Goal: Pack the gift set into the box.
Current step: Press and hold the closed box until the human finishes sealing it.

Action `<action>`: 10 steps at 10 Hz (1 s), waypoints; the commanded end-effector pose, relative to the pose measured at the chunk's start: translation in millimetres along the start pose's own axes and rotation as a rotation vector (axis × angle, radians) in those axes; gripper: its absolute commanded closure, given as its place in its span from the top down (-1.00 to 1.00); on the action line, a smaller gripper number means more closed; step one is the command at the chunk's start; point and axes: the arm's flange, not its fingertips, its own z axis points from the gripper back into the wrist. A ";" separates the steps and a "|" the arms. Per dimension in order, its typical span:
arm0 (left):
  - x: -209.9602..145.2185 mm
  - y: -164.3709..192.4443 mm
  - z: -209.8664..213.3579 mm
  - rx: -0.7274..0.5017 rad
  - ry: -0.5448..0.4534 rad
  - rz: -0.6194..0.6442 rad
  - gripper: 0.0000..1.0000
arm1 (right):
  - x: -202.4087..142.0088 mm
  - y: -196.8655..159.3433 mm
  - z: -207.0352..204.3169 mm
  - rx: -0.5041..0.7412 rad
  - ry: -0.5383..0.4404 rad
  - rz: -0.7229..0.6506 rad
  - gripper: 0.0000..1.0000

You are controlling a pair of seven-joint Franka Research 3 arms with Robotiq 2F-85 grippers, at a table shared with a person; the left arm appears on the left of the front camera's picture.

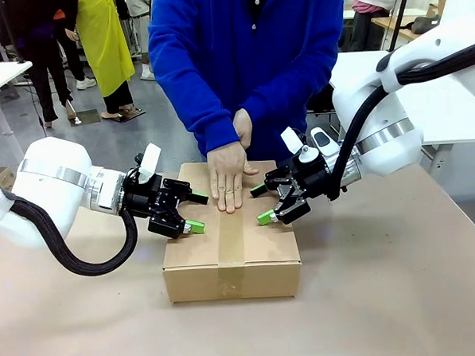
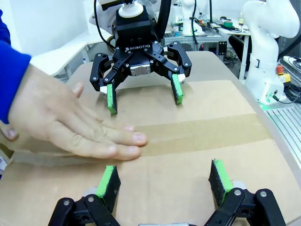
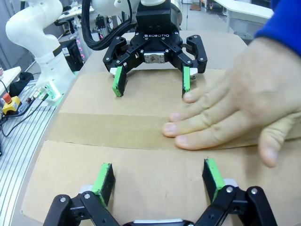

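Two grippers flank the box [image 1: 229,238] at mid-frame in the front view. The box sits closed on the table [image 1: 387,298], flaps down, tape [image 1: 231,234] running along its centre seam. The left gripper [image 1: 196,213] comes in from the left with jaws spread, pads over the box's left edge, grasping nothing. The right gripper [image 1: 262,204] comes in from the right, jaws likewise spread and empty, at the box's right side. A person in a blue sleeve stands at top centre, one hand [image 1: 226,174] pressed flat on the far end of the seam.

Left wrist view: own fingers [image 2: 109,186] rise at the bottom edge, apart, over bare cardboard. The hand [image 2: 70,125] lies on the tape [image 2: 207,132] at left. The right gripper [image 2: 144,96] faces in from the top, jaws wide, tips at the flap.

Right wrist view: own fingers [image 3: 104,182] at bottom, apart, empty. The hand [image 3: 230,113] rests on the seam at right. The left gripper [image 3: 151,84] stands at top, jaws apart, one pad just beside a fingertip.
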 end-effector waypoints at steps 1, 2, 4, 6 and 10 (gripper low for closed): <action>-3.1 -2.2 1.8 -0.001 -0.005 -0.019 1.00 | -2.1 2.2 -1.5 -0.011 -0.005 -0.011 1.00; -3.1 -2.2 1.8 -0.001 -0.005 -0.019 1.00 | -2.1 2.2 -1.5 -0.011 -0.005 -0.011 1.00; -3.1 -2.2 1.8 -0.001 -0.005 -0.019 1.00 | -2.1 2.2 -1.5 -0.011 -0.005 -0.011 1.00; -3.1 -2.2 1.8 -0.001 -0.005 -0.019 1.00 | -2.1 2.2 -1.5 -0.011 -0.005 -0.011 1.00; -3.1 -2.2 1.8 -0.001 -0.005 -0.019 1.00 | -2.1 2.2 -1.5 -0.011 -0.005 -0.011 1.00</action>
